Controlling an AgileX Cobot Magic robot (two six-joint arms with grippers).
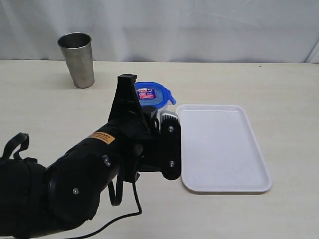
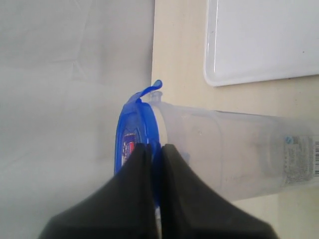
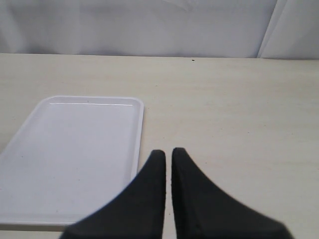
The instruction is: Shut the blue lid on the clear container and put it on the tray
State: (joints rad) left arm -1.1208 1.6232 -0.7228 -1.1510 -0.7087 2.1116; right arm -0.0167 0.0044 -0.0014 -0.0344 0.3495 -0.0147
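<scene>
On my left wrist feed the left gripper (image 2: 155,147) has its jaws drawn narrow. A thin sliver of the blue lid (image 2: 133,122) shows between them, so they look pinched on its rim. The lid sits across the mouth of the clear container (image 2: 224,149), and one snap flap (image 2: 152,88) flares outward from the rim rather than lying flat against the wall. I can make out the white barcode label (image 2: 301,162) near the container's base. In the exterior view the container stands upright on the counter (image 1: 249,79), just beside the far left corner of the tray (image 1: 224,149) and outside its rim, with most of its body hidden behind my left arm. The lid's red-and-blue sticker faces up. The tray lies flat with its long sides running away from the camera, and nothing rests on it. A steel cup (image 1: 77,59) stands upright well apart at the far left of the counter, close to the white backdrop. On the right wrist feed the right gripper (image 3: 168,152) has its jaws nearly together with nothing between them, over bare counter just beside one edge of the tray.
</scene>
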